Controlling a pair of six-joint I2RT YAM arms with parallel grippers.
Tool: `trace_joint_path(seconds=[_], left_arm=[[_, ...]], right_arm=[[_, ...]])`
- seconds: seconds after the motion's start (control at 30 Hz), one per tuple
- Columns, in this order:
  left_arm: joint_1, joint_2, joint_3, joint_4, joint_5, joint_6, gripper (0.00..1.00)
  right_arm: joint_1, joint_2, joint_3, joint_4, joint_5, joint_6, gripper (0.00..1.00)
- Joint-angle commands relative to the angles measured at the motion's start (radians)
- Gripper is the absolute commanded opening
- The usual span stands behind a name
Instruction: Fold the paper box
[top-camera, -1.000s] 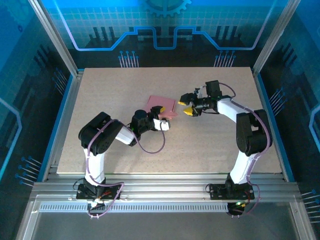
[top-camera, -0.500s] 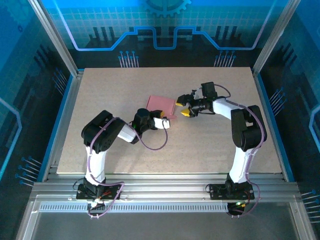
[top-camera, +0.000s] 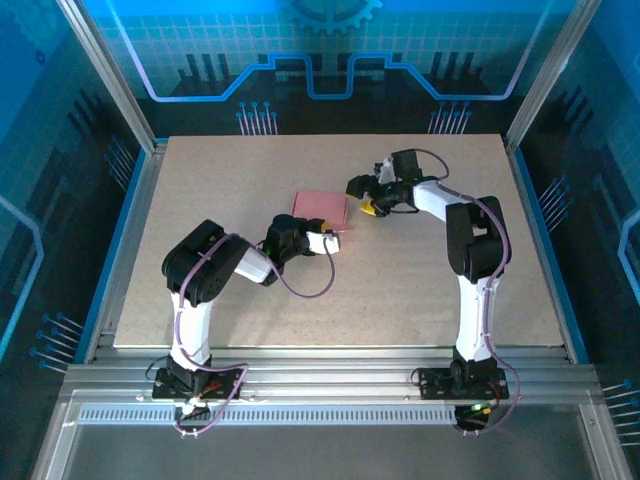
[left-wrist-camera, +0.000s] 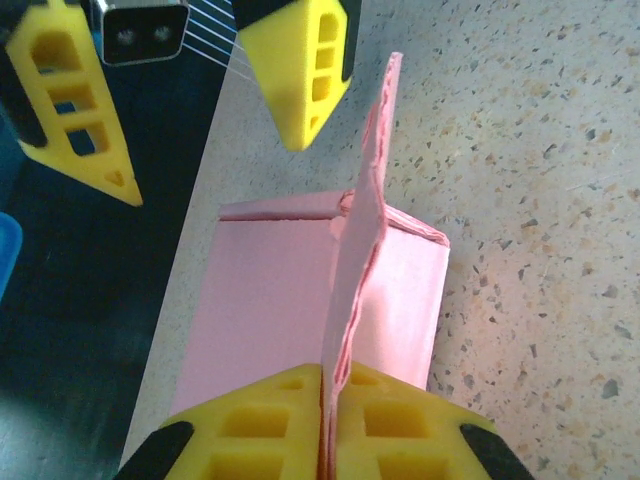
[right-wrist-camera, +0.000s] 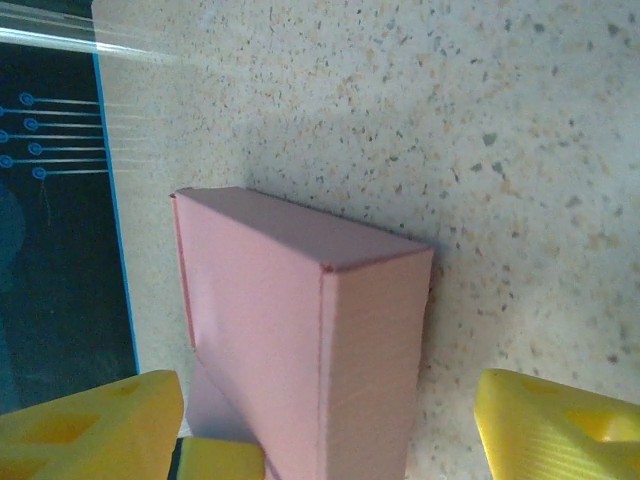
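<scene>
The paper box (top-camera: 322, 208) is lying just to the 12 o'clock side of the counter's (top-camera: 250, 300) middle, a low pink block. A second ago it was sitting skewed with one panel splayed out. Now it is looking squarer.

The left tool (top-camera: 328, 236) is reaching in from the box's 6 o'clock edge. A second ago its fingers were standing apart. Now they are pressing together on a thin upright flap (left-wrist-camera: 362, 220) of the box – the left wrist view is showing the left tool (left-wrist-camera: 328, 400) pinching that flap, with the box (left-wrist-camera: 265, 300) lying flat beyond it.

The right tool (top-camera: 362, 197) is sitting at the box's 3 o'clock side, having swung in from farther out toward 3 o'clock over the last second. Its fingers are standing wide apart. In its own wrist view the right tool (right-wrist-camera: 330, 430) is straddling the near end of the box (right-wrist-camera: 290, 320), with bare counter (right-wrist-camera: 520, 200) showing between the box and one finger (right-wrist-camera: 560, 425). The same tool (left-wrist-camera: 185, 100) is also showing in the left wrist view, beyond the flap.
</scene>
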Motion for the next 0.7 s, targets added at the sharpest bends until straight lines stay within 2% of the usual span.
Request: trace_joint_path(seconds=[0.0, 0.2, 0.37, 0.67], left_arm=[[0.004, 0.024, -0.038, -0.054, 0.033, -0.062, 0.09], [0.003, 0.056, -0.058, 0.069, -0.001, -0.086, 0.04], [0.005, 0.050, -0.064, 0.096, 0.001, -0.117, 0.00], [0.013, 0.045, -0.082, 0.187, 0.003, -0.155, 0.00]], right_arm=[[0.022, 0.055, 0.058, -0.038, -0.013, -0.080, 0.79], [0.028, 0.127, 0.129, -0.079, -0.058, -0.092, 0.81], [0.032, 0.101, 0.057, -0.023, -0.075, -0.031, 0.80], [0.048, 0.083, -0.018, 0.091, -0.170, 0.085, 0.80]])
